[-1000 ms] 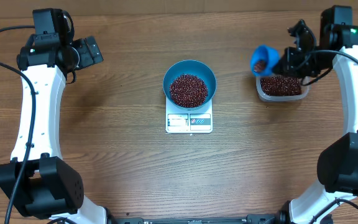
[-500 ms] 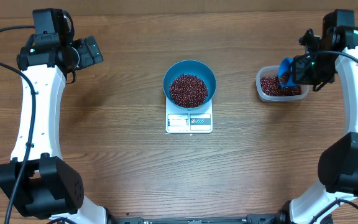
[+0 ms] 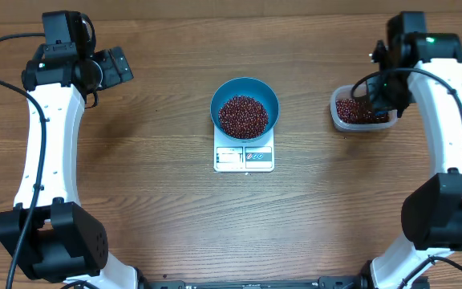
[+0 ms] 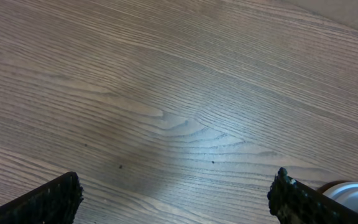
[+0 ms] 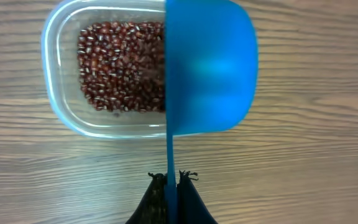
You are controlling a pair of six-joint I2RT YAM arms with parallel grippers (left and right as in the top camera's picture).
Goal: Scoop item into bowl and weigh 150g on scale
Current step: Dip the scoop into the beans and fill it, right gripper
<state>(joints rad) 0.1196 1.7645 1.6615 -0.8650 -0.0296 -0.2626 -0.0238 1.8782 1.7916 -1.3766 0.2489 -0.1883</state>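
Right gripper (image 5: 170,186) was clamped tight on the thin handle of the blue scoop (image 5: 210,68). The scoop hung over the right-hand part of the clear tub (image 5: 61,112), its blue shell turned toward the wrist camera, so I couldn't tell if it carried anything. The tub was still mostly covered with beans (image 5: 120,65). It sat on the table (image 3: 135,185) at the right, well apart from the scale (image 3: 244,157).

Left gripper (image 4: 174,202) was spread wide open with nothing between the fingers. It was parked over bare wood at the far left, well away from everything else.

The blue bowl (image 3: 273,103) sat on the scale at table centre, covering the platform's rear part. Only the front strip with the display and buttons showed. There was a mound of beans in the bottom of the bowl, well below the rim.

Writing: the scale's front strip had a grey display and a couple of small marks beside it, all too small to read from overhead. I saw no brand or label on the bowl, scoop or tub.
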